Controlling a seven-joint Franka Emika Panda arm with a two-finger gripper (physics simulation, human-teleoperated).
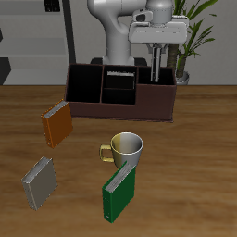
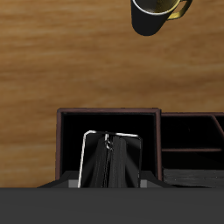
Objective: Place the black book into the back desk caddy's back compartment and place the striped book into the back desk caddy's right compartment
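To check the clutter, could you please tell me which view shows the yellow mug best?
The exterior view: the mug shows whole, handle included, beside the green book. The wrist view cuts the mug off.

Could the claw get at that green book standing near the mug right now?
Probably yes, once lifted: the gripper is low over the back desk caddy, a book right beneath it. The green book stands in the open beside the mug, with nothing above it.

Your arm stands at the table's back edge, wrist level, gripper (image 1: 160, 61) pointing straight down. Fingers (image 1: 155, 59) close together; can't tell if they're clamped or free.
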